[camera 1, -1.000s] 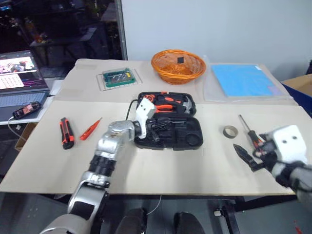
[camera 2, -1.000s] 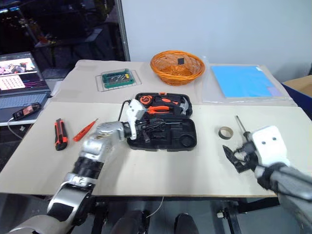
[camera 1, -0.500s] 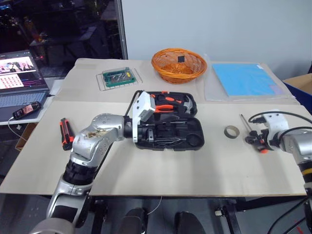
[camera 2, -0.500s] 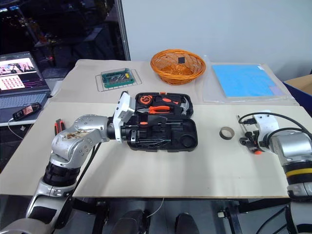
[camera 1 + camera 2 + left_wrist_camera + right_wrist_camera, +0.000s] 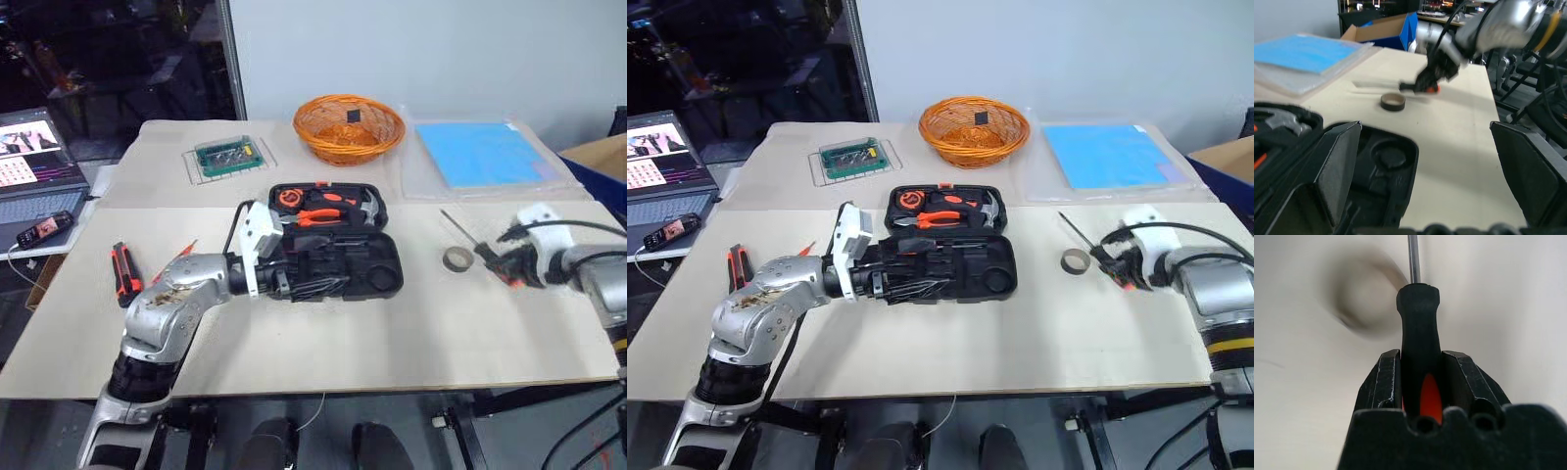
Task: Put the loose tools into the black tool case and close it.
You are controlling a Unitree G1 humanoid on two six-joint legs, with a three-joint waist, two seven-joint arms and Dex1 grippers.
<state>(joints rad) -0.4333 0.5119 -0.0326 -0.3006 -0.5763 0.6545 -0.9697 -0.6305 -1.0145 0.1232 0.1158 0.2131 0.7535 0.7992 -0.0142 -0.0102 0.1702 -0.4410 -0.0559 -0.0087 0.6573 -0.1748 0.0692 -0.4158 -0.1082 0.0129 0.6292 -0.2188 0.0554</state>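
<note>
— Where's that black moulded-plastic clamshell tool case (image 5: 333,245)?

— Lying open in the middle of the pale board tabletop (image 5: 392,333). The left gripper (image 5: 890,282) sits right at its near-left corner, its two black fingers (image 5: 1339,164) spread wide over the front half. The half beyond the fingers holds orange-handled pliers (image 5: 328,217) and a hammer.

— And the other arm?

— The right gripper (image 5: 1420,377) is pinching the black-and-orange handle of a silver-shafted screwdriver (image 5: 468,238); the handle is squeezed between both fingers, and the thin metal shaft sticks out past the tips. The small grey tape roll (image 5: 1075,260) lies just beside those tips, near the shaft, on the case's side.

— What's loose on the left?

— A stubby orange-and-black utility knife (image 5: 121,271) and a thin orange tester screwdriver (image 5: 176,259), both behind the left gripper, out past its silver forearm, well apart from the case.
</note>
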